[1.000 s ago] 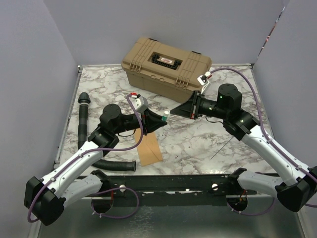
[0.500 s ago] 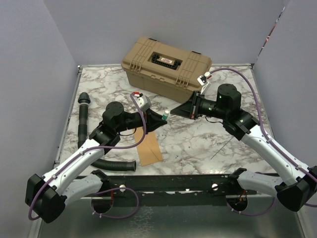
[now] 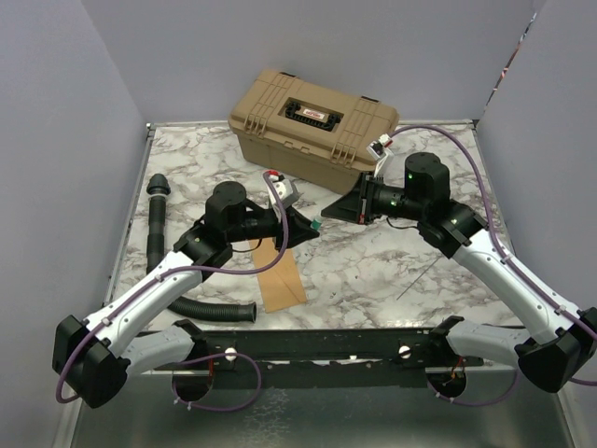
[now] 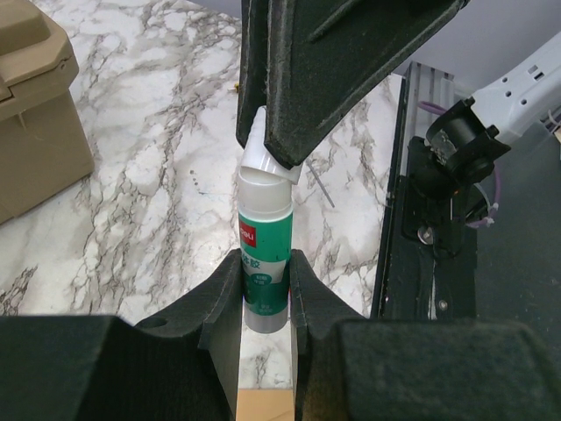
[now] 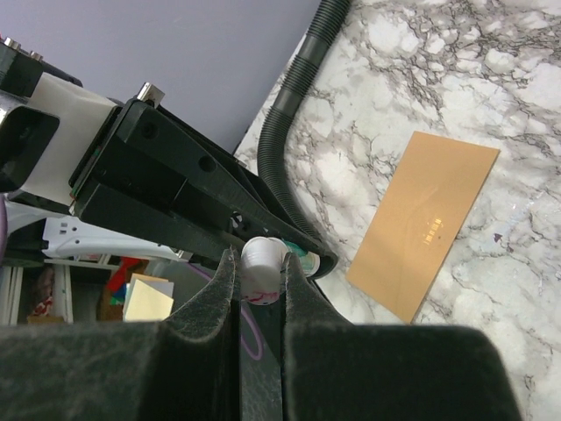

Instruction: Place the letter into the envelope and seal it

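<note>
We are holding both arms up over the table point(image 3: 373, 271), with their tips meeting in mid-air in front of the case point(image 3: 312, 121). With the left claw point(image 4: 264, 267) we are gripping a glue stick point(image 4: 261, 230) by its green-labelled body, a finger pressing on either side. With the right claw point(image 5: 259, 270) we are clamping the stick's white cap point(image 4: 256, 151), again with one finger on each side. The cap is sitting askew at the top of the tube. In the top view the two claws are pointing at each other, the left one from the left and the right one from the right, with the stick bridging them.

The envelope point(image 3: 282, 275) is lying flat on the table, below the left claw and toward the near edge, well apart from the case. Neither claw is touching it. The right wrist view is showing faint print near its middle. We cannot tell whether its flap is shut. A black hose point(image 3: 201, 308) is lying along the table's left side, its near end curling toward the envelope's left edge.
</note>
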Available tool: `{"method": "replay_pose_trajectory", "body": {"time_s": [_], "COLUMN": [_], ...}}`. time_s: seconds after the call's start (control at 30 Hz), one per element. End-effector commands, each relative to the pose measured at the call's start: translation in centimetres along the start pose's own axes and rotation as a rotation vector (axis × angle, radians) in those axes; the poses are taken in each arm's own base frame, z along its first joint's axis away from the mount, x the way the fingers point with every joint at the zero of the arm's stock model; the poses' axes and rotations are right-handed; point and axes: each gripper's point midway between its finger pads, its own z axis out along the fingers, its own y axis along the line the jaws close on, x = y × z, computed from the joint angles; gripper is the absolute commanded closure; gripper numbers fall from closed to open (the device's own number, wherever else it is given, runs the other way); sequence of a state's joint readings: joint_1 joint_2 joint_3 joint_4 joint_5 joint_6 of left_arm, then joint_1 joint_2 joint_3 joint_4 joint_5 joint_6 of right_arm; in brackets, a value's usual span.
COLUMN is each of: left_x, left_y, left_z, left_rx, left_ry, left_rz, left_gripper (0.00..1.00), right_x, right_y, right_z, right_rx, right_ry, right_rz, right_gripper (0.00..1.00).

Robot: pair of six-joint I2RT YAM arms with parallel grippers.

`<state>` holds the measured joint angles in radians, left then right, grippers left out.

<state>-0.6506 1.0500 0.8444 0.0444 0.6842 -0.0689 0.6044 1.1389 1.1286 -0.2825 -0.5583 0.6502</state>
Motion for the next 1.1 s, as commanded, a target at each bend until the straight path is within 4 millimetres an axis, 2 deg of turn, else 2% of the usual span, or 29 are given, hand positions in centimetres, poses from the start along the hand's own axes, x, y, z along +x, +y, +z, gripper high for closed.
{"method": "replay_pose_trajectory", "body": {"time_s": [0.0, 0.27, 0.47, 0.93, 1.07], "left_x": [-0.4, 1.0, 2.1, 4.7, 5.7], "left_y": [-0.4, 0.0, 0.1, 2.1, 2.6], "left_z": [0.2, 0.8, 1.3, 1.5, 1.6], "left_rx": [0.033, 0.051, 0.070, 0.025, 0.013], "left_ry": [0.044, 0.131, 0.190, 0.315, 0.359], "left_rz": [0.064, 0.063, 0.056, 0.080, 0.087], "left_gripper": [1.00, 1.00, 1.00, 1.00, 1.00], "right_x": [0.9, 2.2, 3.2, 5.3, 5.5], "right_y": [0.3, -0.3, -1.8, -5.5, -6.0], "right_z": [-0.3, -0.3, 0.1, 0.6, 0.9], "right_rx": [-0.004, -0.001, 0.040, 0.179, 0.195], "right_ry": [0.063, 0.117, 0.151, 0.252, 0.273], "right_rz": [-0.013, -0.021, -0.024, 0.010, 0.020], "right_gripper": [1.00, 1.00, 1.00, 1.00, 1.00]}}
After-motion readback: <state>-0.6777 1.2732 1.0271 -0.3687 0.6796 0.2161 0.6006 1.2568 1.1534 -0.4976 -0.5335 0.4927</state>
